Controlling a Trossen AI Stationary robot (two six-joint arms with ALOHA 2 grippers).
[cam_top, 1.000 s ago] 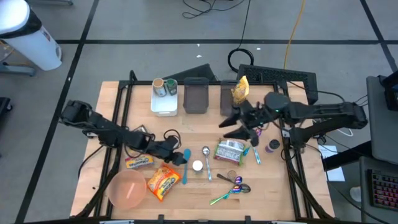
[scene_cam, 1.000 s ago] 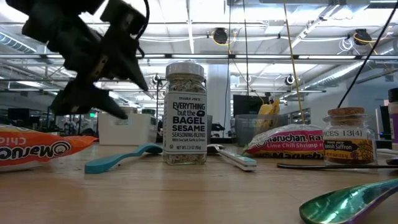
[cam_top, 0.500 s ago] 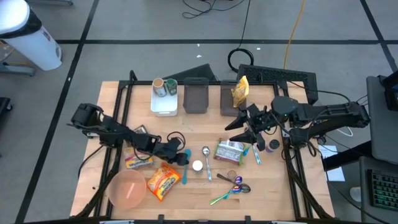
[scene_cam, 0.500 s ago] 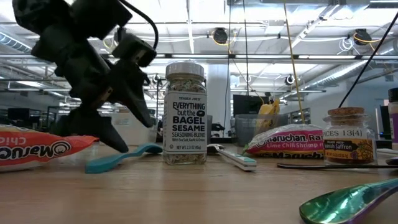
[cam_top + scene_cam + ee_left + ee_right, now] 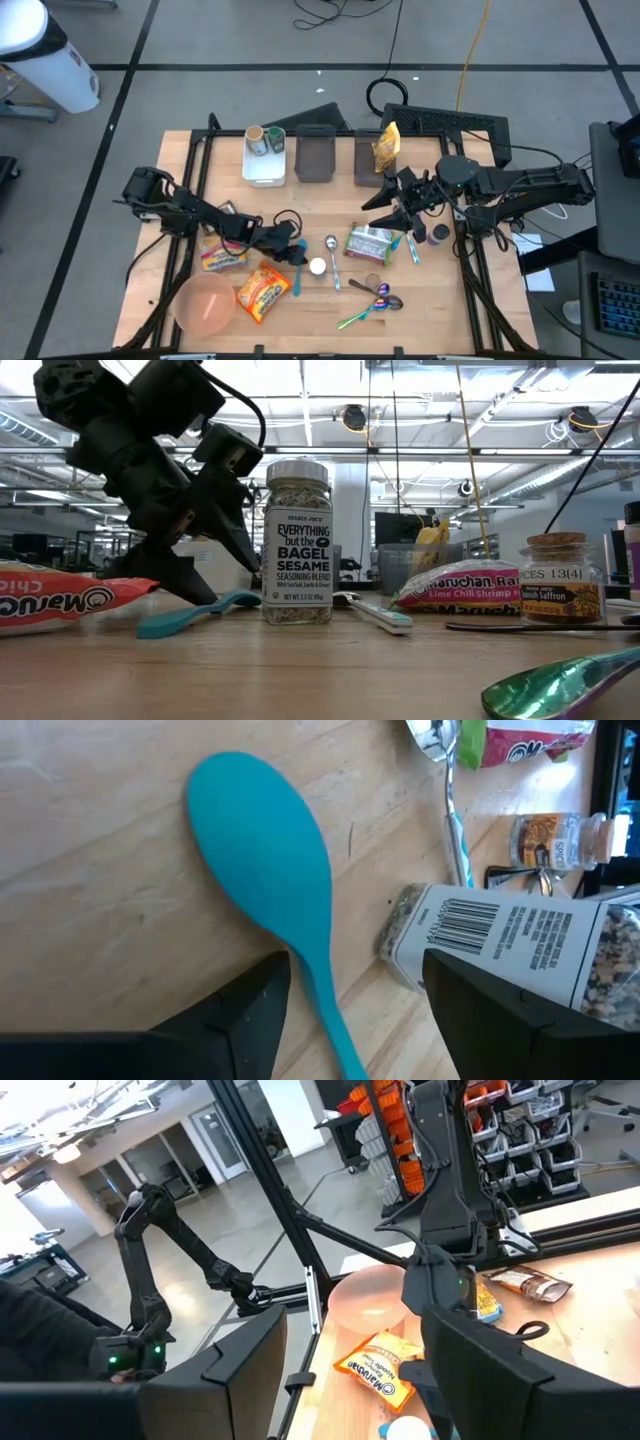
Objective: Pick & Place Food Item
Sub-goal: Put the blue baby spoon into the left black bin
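My left gripper [image 5: 290, 249] is open and low over the table, slanting down. Its fingers stand on either side of the handle of a teal spoon [image 5: 268, 860], which lies flat on the wood. Just beyond it a bagel seasoning jar [image 5: 297, 542] stands upright on its base. Ramen packets lie flat: a lime shrimp one [image 5: 370, 243], an orange one [image 5: 263, 291] and a Maruchan one [image 5: 222, 261]. My right gripper [image 5: 387, 211] hangs open high above the table near the shrimp packet, pointing level, with nothing between its fingers.
A pink bowl [image 5: 205, 303] sits at the near left. At the far edge stand a white tray [image 5: 265, 157] with jars, two dark bins [image 5: 316, 156] and a yellow bag [image 5: 385, 145]. A saffron jar [image 5: 438, 235], a steel spoon [image 5: 331, 250] and iridescent spoons [image 5: 375, 301] lie right of centre.
My left gripper has sunk toward the table. It has come down beside the seasoning jar with its fingers astride the teal spoon's handle. My right gripper has shifted a little toward the table's right edge. No object has moved.
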